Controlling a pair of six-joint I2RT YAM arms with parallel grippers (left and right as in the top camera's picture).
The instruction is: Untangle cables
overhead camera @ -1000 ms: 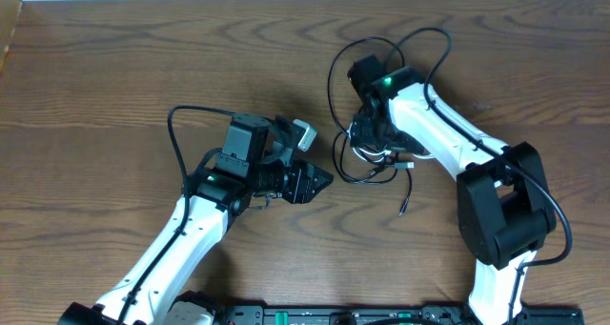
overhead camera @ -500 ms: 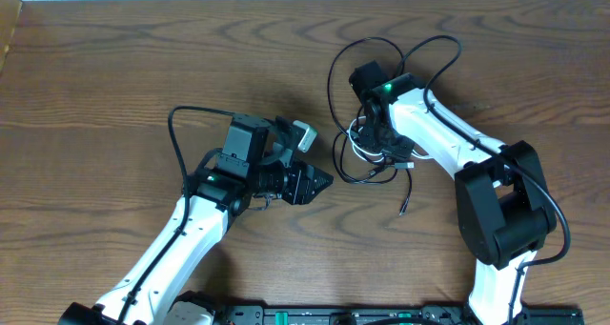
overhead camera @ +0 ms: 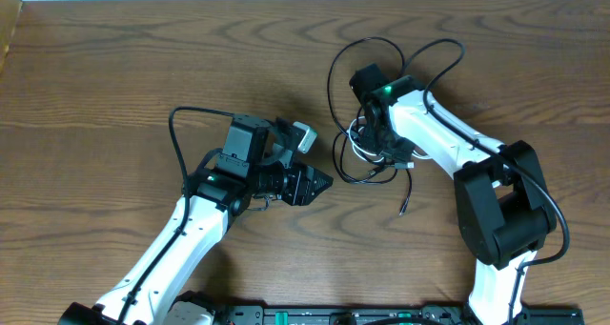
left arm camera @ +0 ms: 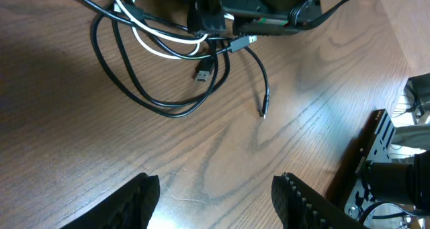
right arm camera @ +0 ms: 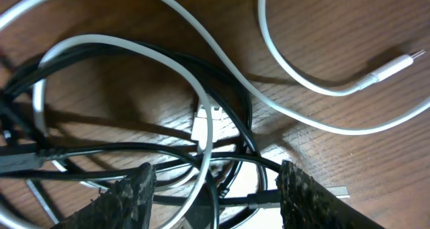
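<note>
The cables (overhead camera: 367,158) lie in a tangled bunch of black and white cords on the wooden table, right of centre in the overhead view. My right gripper (right arm camera: 215,195) is open directly over the knot, its fingers straddling several black and white strands. A white cord with a silver plug tip (right arm camera: 396,62) curls free to the right. My left gripper (left arm camera: 215,202) is open and empty, a short way from the bunch (left arm camera: 168,61), with loose plug ends (left arm camera: 264,111) lying before it. In the overhead view it (overhead camera: 319,184) sits left of the cables.
The thick black cable (overhead camera: 410,53) of the right arm loops above the bunch. The left arm's cable (overhead camera: 176,134) arcs at the left. A black rail (overhead camera: 381,315) runs along the table's front edge.
The right gripper has shifted slightly over the knot, and the arm's looped cable has swung a little to the right. The left arm has not moved.
</note>
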